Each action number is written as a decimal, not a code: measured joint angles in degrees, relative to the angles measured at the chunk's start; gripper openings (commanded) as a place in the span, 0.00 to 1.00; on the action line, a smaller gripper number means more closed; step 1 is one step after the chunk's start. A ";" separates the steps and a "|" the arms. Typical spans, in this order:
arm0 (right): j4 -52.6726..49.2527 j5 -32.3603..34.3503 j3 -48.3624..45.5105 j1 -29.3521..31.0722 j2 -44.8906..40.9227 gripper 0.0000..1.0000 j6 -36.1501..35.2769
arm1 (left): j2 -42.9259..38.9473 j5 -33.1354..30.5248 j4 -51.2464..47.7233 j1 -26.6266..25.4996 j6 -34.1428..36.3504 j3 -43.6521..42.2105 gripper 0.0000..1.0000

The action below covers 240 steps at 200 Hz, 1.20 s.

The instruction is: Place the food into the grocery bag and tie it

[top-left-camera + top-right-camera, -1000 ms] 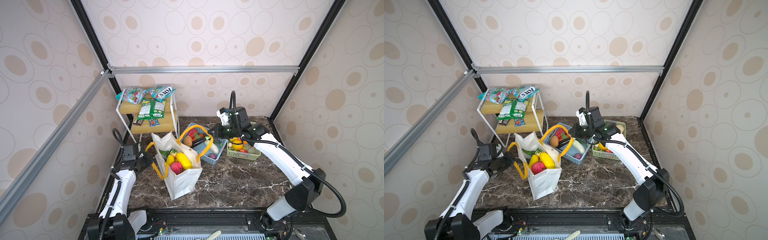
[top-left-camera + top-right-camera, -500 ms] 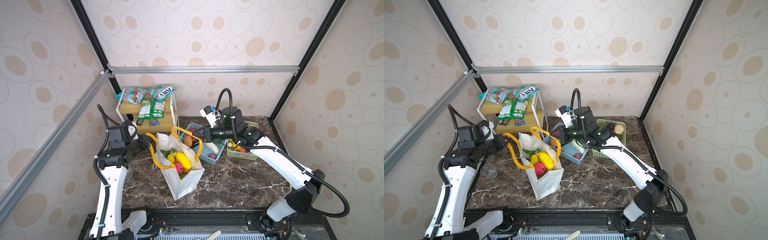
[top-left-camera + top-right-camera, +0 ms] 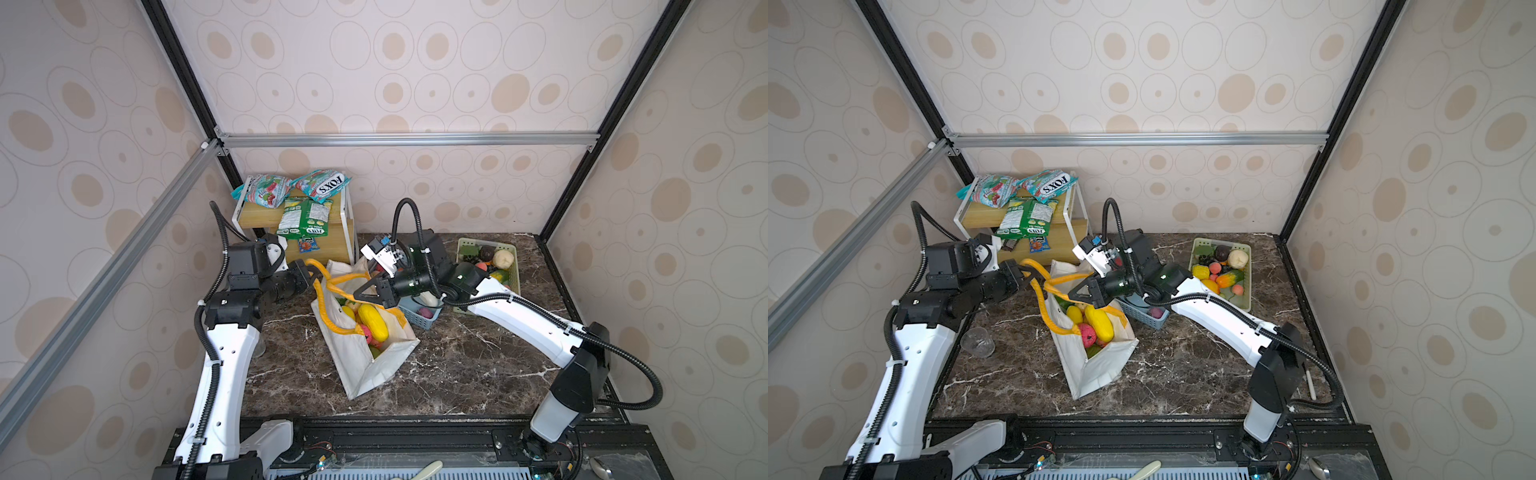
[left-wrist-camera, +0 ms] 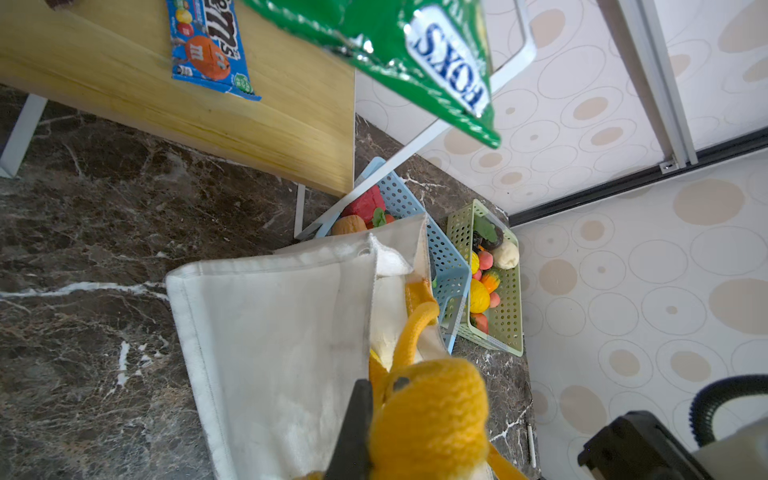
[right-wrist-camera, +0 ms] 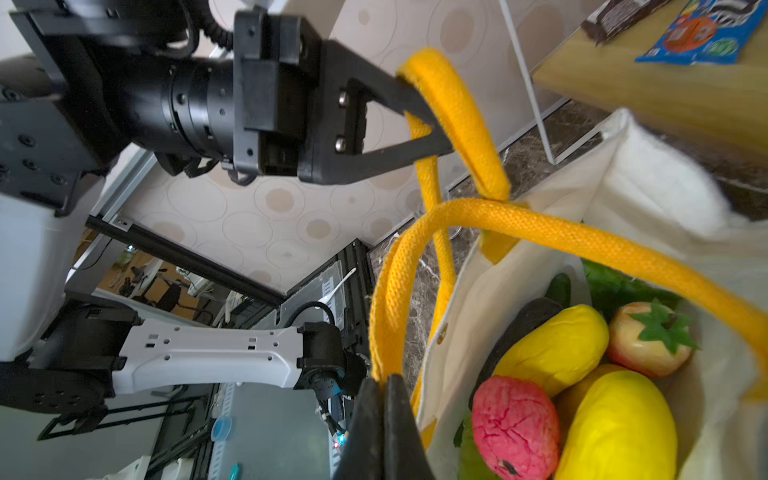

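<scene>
1. Marble tabletop [image 3: 457,365]: the grocery bag [image 3: 365,361] stands between our arms, toy fruit [image 3: 374,322] inside.
2. Our left gripper [image 5: 440,135] pinches one yellow handle [image 5: 465,124]; our right gripper [image 5: 383,382] is pressed onto the second handle [image 5: 540,228] (tips only).
3. We judge that pulling the crossed handles could slip one free or tip the bag, spilling fruit.

We read "FOX'S" on the teal packet [image 3: 322,187] and on the green packet [image 4: 415,54]; the blue packet [image 4: 208,45] bears partly cut-off "m&m's" lettering.
</scene>
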 measured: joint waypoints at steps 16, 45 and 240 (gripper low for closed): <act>0.13 -1.07 0.22 0.94 1.01 0.00 0.02 | 3.02 -1.18 -0.26 -1.31 -0.57 1.60 0.00; -0.28 1.77 4.44 2.80 4.96 0.00 0.96 | 5.77 -3.41 -0.66 -3.74 -0.92 2.84 0.02; -6.84 18.18 14.38 3.98 15.19 0.00 4.70 | 3.17 -2.29 -9.25 -4.61 2.58 5.84 0.05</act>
